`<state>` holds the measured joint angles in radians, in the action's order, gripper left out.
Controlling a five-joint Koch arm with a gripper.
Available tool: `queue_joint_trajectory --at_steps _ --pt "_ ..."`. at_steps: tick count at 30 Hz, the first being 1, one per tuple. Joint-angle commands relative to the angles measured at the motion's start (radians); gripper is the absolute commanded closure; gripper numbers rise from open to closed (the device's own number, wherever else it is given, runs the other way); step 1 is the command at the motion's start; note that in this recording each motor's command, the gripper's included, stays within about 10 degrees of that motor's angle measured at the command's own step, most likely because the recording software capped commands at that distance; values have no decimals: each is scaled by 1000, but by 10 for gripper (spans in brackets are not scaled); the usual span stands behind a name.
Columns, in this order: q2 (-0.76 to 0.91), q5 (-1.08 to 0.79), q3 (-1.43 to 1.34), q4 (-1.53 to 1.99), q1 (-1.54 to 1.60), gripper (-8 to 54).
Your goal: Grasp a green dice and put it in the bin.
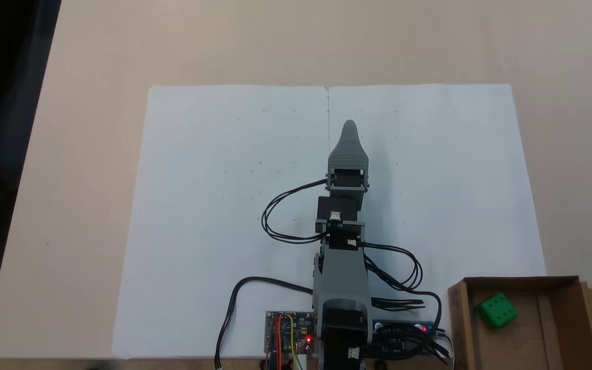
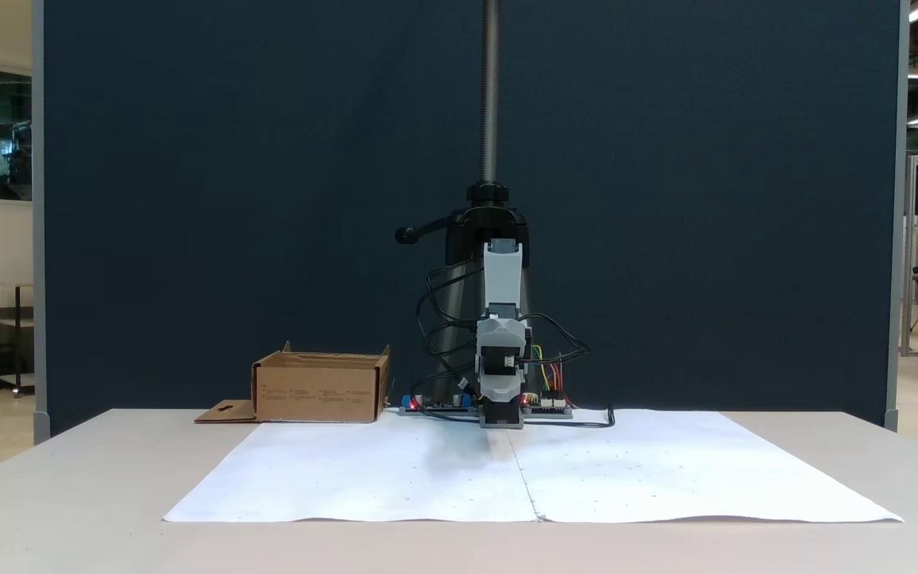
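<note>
The small bright green dice (image 1: pixel 497 310) lies inside the shallow brown cardboard bin (image 1: pixel 459 324) at lower right; the grey gripper's (image 1: pixel 350 126) fingers are part open.

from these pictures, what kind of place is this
Probably a lab or workshop bench set up for recording. A dark partition backs the table, a camera stand pole rises behind the arm, and bare circuit boards sit at its base.

Small bright green dice (image 1: pixel 497 310) with dark pips, lay tilted inside the bin (image 1: pixel 558 329), a shallow brown cardboard box, near its left wall in a fixed view.
</note>
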<state>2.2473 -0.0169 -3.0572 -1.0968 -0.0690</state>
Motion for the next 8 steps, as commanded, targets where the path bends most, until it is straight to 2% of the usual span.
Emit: queue_joint_trajectory --at_steps 1,8 --pt "120 -3 -74 -118 -5 -4" --pt "120 -3 -74 -132 -5 -4"
